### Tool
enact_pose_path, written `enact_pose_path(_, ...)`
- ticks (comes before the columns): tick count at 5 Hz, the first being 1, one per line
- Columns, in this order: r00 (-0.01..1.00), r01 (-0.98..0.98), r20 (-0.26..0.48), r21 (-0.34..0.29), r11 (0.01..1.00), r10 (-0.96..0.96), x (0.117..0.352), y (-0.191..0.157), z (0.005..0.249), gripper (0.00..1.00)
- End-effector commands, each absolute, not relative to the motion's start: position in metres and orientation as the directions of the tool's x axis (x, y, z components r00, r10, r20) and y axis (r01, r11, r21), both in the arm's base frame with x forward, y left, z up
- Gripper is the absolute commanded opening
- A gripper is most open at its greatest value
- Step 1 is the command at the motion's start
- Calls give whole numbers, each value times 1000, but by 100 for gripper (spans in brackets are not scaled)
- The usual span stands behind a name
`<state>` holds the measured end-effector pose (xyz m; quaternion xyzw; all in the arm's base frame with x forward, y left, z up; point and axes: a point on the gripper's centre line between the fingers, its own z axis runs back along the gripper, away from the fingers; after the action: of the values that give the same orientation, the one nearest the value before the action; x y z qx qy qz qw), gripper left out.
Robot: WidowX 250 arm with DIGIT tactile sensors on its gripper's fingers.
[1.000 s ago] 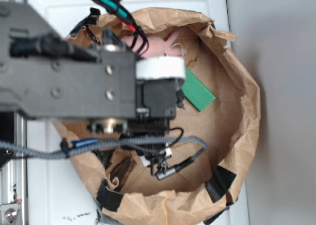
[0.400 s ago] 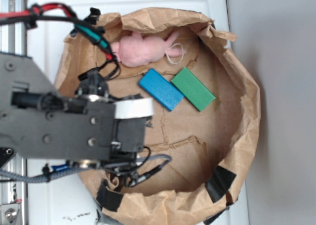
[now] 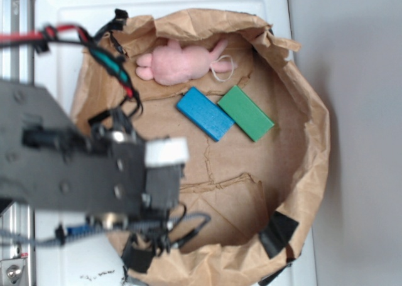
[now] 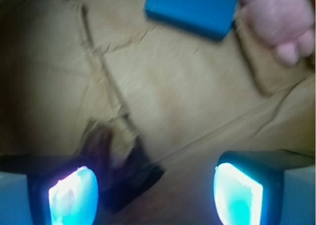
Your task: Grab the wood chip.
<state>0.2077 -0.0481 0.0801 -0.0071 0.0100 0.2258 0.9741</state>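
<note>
The wrist view shows my gripper (image 4: 155, 195) open, its two glowing fingertips far apart and nothing held between them. The wood chip (image 4: 106, 146) is a blurred dark brown shape on the paper, just ahead of the left fingertip (image 4: 74, 195) and inside the gap on its left side. Its lower end merges into a black patch, so its outline is unclear. In the exterior view the arm (image 3: 94, 173) covers the front left of the paper bag (image 3: 314, 148) and hides the wood chip.
Inside the bag, a blue block (image 3: 205, 113) and a green block (image 3: 245, 112) lie side by side in the middle. A pink plush toy (image 3: 182, 63) lies at the back. Black tape patches (image 3: 277, 233) mark the front rim. The crumpled walls stand all round.
The arm has moved left and toward the front of the bag, uncovering the plush toy and the blue block. It now covers the spot where the wood chip showed.
</note>
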Motion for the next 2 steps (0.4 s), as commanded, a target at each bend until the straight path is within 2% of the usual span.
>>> enact_pose_path(1,904,-427,8,-27,904,427,218,-61,66,100)
enact_pose_path(2,907,-417,41,-26,908,418,222,-62,51,100)
